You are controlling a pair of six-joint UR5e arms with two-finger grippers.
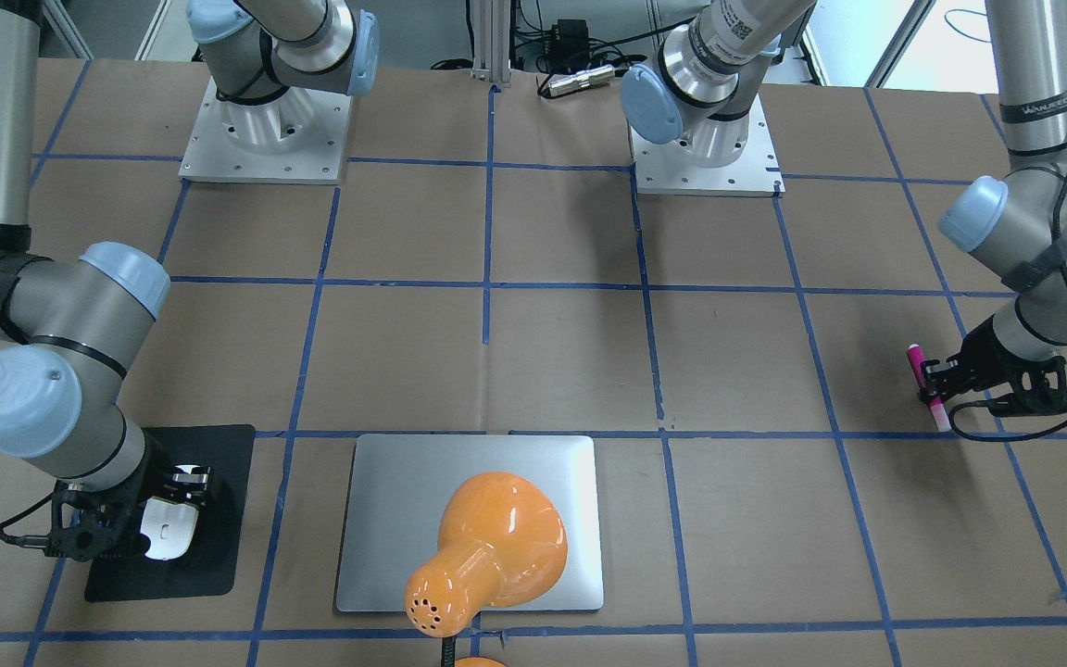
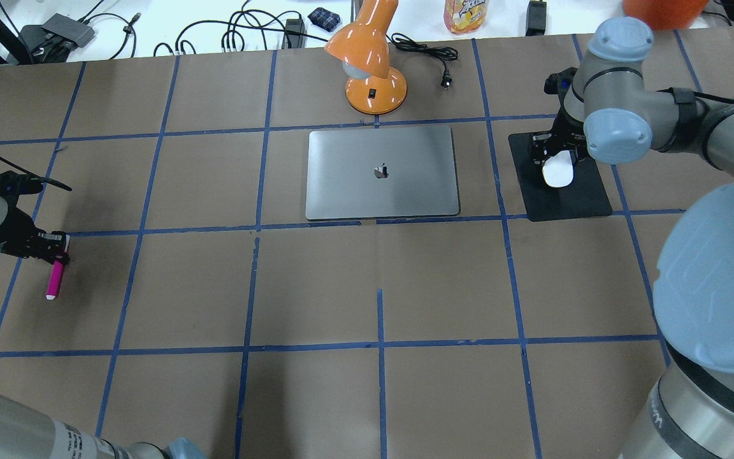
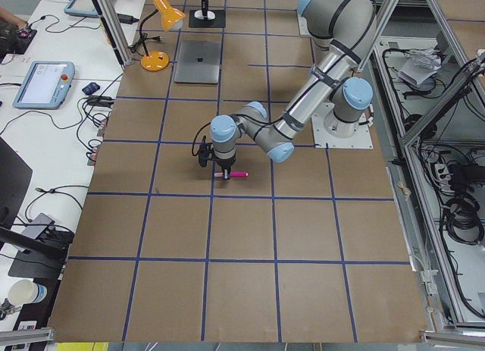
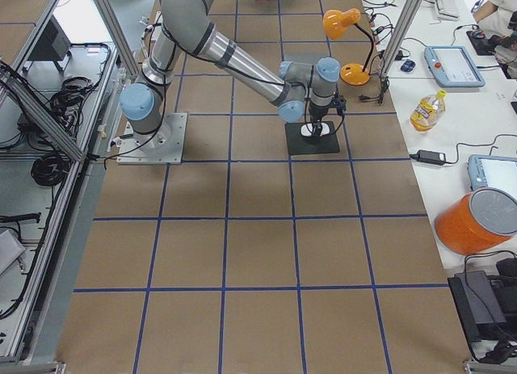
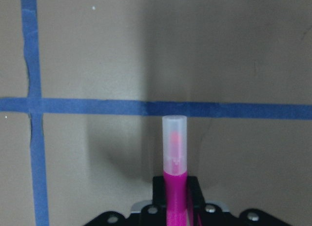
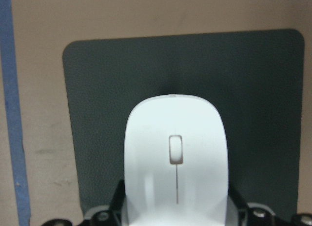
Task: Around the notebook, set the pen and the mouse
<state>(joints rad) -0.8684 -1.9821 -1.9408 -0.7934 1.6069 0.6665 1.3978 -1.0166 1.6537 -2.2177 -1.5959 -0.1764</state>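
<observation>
The silver-grey notebook lies flat at the table's far middle, its lid partly hidden by a lamp head in the front-facing view. Far out on the table's left side, my left gripper is shut on the magenta pen, whose pale end points away from the wrist. The pen is low over the brown paper. My right gripper is shut on the white mouse, which is on or just above the black mat to the notebook's right. The mouse fills the space between the fingers.
An orange desk lamp stands just behind the notebook, its head leaning over it. Cables, a bottle and tablets lie on the white bench beyond the table's far edge. Blue tape lines grid the brown table cover.
</observation>
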